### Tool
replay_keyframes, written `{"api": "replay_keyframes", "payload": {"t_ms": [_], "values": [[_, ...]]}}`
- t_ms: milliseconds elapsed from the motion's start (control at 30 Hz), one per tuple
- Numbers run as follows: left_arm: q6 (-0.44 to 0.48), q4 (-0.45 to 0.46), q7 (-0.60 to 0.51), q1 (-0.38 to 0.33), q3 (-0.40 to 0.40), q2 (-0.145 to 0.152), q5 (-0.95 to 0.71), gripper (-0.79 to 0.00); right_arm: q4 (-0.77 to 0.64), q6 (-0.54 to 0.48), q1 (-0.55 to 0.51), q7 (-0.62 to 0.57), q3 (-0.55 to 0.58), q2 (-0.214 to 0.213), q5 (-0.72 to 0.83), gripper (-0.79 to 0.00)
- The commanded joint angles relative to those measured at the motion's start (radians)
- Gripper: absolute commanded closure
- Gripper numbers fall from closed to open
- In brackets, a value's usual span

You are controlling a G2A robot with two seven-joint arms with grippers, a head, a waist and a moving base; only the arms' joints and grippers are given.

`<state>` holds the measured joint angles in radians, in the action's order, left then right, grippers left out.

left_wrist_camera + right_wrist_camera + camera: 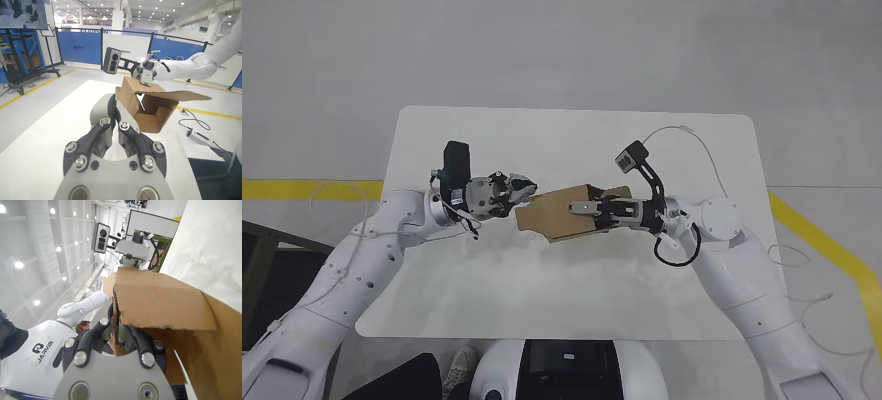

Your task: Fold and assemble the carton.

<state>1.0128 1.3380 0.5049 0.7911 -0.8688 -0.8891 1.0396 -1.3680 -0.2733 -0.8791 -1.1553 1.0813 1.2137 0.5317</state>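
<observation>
From the top view, the carton (547,218) is being held in the air over the middle of the white table (572,290), lying on its side between the two arms. The left gripper (529,187) is meeting its end and the right gripper (578,208) is lying across its upper panel. In the left wrist view, the carton's open end is facing the camera and nothing is sitting inside it. One long flap (189,97) is sticking out level from the top edge. The left jaws are standing narrow, closed on nothing just beside the carton's near corner, while the right gripper is pressing on the top panel behind. On the floor past the table, a power strip (198,136) with a black cable is lying near a yellow line. A screen on a wheeled stand (22,13) and blue fence panels (83,49) carrying lettering are standing farther back. In the right wrist view, the right jaws are clamping a carton wall that is running between the fingers, and a torn-edged flap is covering part of them. A green-framed rack (161,237) holding cardboard pieces is standing beyond the table.
</observation>
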Motion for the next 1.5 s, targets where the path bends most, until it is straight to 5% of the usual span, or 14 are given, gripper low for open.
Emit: {"api": "replay_keyframes", "payload": {"t_ms": [0, 800, 1167, 1233, 1333, 1400, 1467], "values": [[-0.001, 0.02, 0.012, 0.008, -0.001, 0.003, 0.022, 0.0, -0.002, -0.002, -0.002, 0.007, 0.003, -0.001, -0.001, 0.0], [-0.001, 0.06, 0.012, -0.053, 0.096, 0.013, 0.051, 0.0, -0.044, 0.005, -0.022, 0.013, 0.027, -0.008, 0.005, 0.0], [-0.001, 0.017, 0.079, -0.007, 0.035, 0.031, -0.005, -0.009, -0.039, 0.001, -0.024, 0.024, 0.042, -0.012, -0.011, 0.0], [-0.001, 0.011, 0.075, 0.01, 0.014, 0.037, -0.04, -0.185, -0.04, 0.0, -0.026, 0.03, 0.046, -0.014, -0.02, 0.0], [-0.001, 0.015, 0.055, 0.032, -0.014, 0.047, -0.088, -0.345, -0.04, 0.001, -0.027, 0.047, 0.052, -0.017, -0.051, 0.0], [-0.001, 0.023, 0.042, 0.048, -0.032, 0.053, -0.119, -0.785, -0.04, 0.003, -0.03, 0.064, 0.055, -0.019, -0.082, 0.0], [-0.001, 0.036, 0.031, 0.062, -0.049, 0.059, -0.154, -0.785, -0.041, 0.007, -0.034, 0.075, 0.054, -0.02, -0.099, 0.0]]}}
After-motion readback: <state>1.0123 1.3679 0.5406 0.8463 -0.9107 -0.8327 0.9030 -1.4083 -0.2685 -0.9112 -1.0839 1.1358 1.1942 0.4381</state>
